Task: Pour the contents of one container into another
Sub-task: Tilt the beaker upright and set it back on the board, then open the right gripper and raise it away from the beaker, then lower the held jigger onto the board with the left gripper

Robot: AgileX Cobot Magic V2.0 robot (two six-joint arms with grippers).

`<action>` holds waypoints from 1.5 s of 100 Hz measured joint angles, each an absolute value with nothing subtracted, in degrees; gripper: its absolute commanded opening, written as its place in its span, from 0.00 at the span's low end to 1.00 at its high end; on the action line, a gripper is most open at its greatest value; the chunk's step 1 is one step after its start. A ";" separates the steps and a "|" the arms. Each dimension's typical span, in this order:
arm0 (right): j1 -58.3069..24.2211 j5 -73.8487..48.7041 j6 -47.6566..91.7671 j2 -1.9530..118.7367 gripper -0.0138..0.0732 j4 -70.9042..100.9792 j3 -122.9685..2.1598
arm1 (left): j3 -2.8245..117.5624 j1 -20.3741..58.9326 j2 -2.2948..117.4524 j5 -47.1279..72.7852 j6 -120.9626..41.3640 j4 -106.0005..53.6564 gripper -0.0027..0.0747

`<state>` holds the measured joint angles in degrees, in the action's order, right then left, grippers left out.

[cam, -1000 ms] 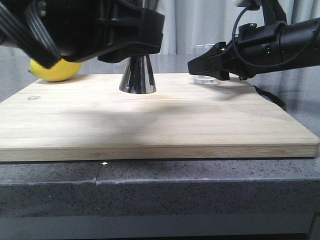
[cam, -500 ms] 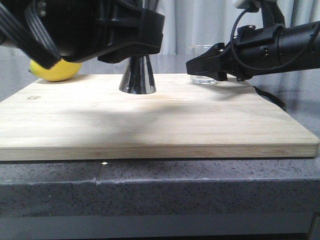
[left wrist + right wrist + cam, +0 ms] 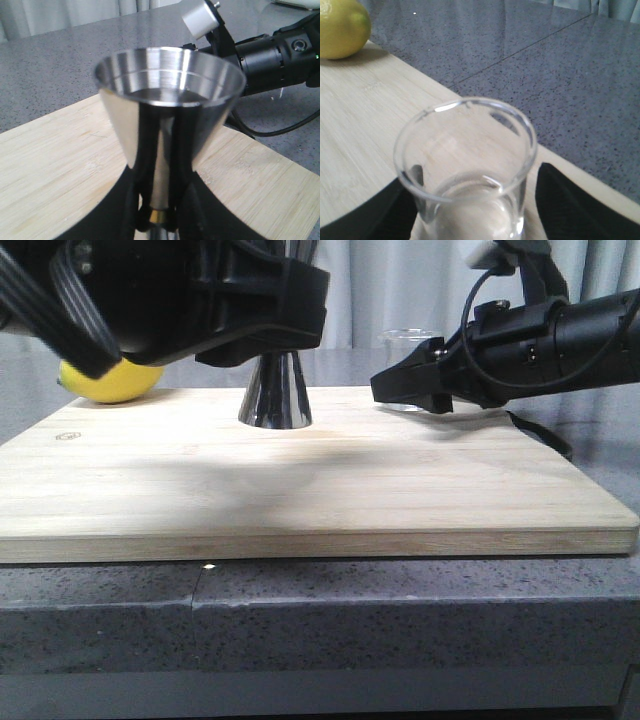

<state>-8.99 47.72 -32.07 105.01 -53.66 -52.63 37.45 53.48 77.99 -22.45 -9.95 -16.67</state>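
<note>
The steel jigger (image 3: 275,390) is held above the wooden board (image 3: 300,480), left of centre at the back. My left gripper (image 3: 272,348) is shut on its narrow waist; in the left wrist view the black fingers (image 3: 182,150) press both sides above the gold band, and the jigger's (image 3: 165,100) open top cup faces the camera. The glass beaker (image 3: 408,337) stands on the board's back right. My right gripper (image 3: 400,382) reaches round it, open. In the right wrist view the beaker (image 3: 470,165) sits between the fingers (image 3: 565,205), with a strip of board showing beside one of them.
A yellow lemon (image 3: 108,380) lies at the board's far left corner, and the lemon (image 3: 340,27) also shows in the right wrist view. The board rests on a grey speckled counter (image 3: 400,600). A black cable (image 3: 545,437) trails off the board's right edge.
My right gripper has opened wider and dipped a little. The beaker, the jigger and the left gripper have stayed put.
</note>
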 measured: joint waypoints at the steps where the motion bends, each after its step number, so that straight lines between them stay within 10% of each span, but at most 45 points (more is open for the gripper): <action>1: -8.99 47.72 -32.07 105.03 0.71 -53.42 -52.63 | 37.45 53.48 77.99 -22.45 -9.95 -16.67 0.01; 25: -8.99 48.44 -32.07 100.72 0.84 -51.00 -52.63 | 37.45 53.48 77.99 -22.45 -9.95 -16.67 0.01; 150: -8.99 52.27 -32.07 58.62 0.84 -50.09 -52.45 | 30.19 40.70 80.90 -40.56 -9.63 -15.66 0.01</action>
<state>-8.99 52.27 -32.07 58.62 -50.09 -52.45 30.19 40.70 80.90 -40.56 -9.63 -15.66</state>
